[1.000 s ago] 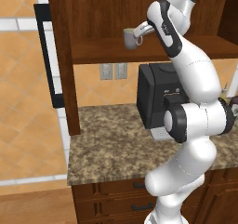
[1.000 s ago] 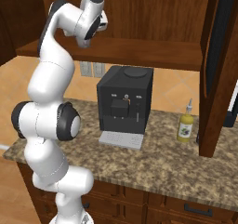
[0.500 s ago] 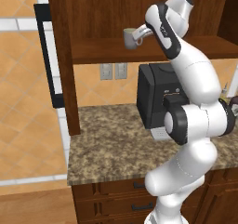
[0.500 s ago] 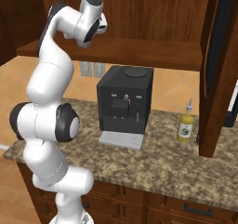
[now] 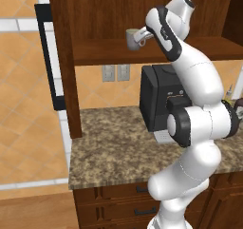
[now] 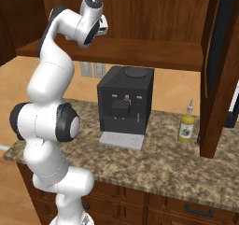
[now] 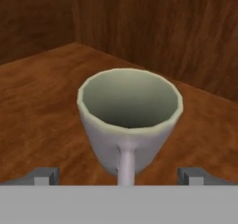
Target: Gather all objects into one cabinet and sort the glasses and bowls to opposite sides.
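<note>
Currently the mug (image 7: 129, 118) stands upright on the cabinet shelf (image 7: 42, 121), handle toward the claw (image 7: 118, 175) — jaws spread wide, one each side, holding nothing. Likely light, rigid, glazed-slick — best pinched across the body, not the thin handle.

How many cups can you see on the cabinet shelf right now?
1: the grey mug stands upright on the shelf near its left end, handle facing the open gripper. The arm hides part of the shelf, so others may be hidden.
</note>
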Controlling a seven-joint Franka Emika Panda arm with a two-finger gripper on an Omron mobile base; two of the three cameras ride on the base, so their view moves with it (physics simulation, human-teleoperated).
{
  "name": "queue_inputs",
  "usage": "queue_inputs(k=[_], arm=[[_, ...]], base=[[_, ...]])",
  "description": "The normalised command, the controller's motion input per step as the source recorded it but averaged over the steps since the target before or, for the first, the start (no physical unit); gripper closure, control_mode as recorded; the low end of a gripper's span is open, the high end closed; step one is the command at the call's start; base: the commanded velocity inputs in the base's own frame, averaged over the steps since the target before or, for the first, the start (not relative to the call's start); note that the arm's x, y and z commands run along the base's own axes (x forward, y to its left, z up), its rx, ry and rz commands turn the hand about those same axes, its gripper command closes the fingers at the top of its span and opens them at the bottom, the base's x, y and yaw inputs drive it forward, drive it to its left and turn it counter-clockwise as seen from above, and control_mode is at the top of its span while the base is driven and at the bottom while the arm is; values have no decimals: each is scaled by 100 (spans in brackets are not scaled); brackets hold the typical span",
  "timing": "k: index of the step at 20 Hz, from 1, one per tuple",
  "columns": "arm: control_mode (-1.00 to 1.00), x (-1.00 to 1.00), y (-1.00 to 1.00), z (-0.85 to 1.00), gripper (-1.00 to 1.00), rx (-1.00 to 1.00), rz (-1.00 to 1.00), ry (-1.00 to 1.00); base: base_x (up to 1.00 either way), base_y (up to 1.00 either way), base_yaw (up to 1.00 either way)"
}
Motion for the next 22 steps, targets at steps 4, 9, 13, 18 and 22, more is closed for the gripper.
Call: queue_inputs(k=[4, 9, 13, 18, 22], arm=[[-100, 30, 7, -2, -100, 0, -5, 0], [-100, 21, 14, -5, 100, 0, -4, 0], [-100, 6, 13, -2, 100, 0, -1, 0], [-100, 0, 0, 0, 100, 0, 0, 0], [-100, 0, 0, 0, 100, 0, 0, 0]], base=[[0, 0, 0], [0, 0, 0], [0, 0, 0], [0, 0, 0], [0, 0, 0]])
